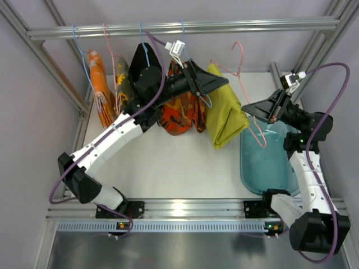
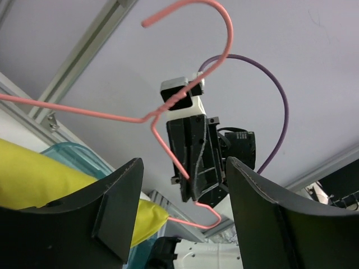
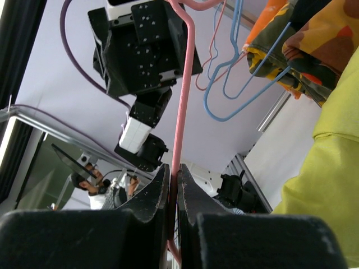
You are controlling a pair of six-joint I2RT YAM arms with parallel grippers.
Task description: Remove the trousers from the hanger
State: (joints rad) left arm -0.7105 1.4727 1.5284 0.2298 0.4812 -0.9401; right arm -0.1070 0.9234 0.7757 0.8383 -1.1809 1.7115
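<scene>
The yellow-green trousers hang folded over a pink wire hanger that is off the rail. My right gripper is shut on the hanger's sloping shoulder wire on the side right of the trousers. In the right wrist view the pink wire runs up from between the closed fingertips, with the trousers at the right. My left gripper is open and empty at the trousers' top edge. In its wrist view the hanger and trousers lie beyond the open jaws.
Several other garments hang from the rail at the back left: orange, camouflage, black, red-orange. A teal tray lies on the table at right. A blue hanger holding the red-orange garment hangs nearby.
</scene>
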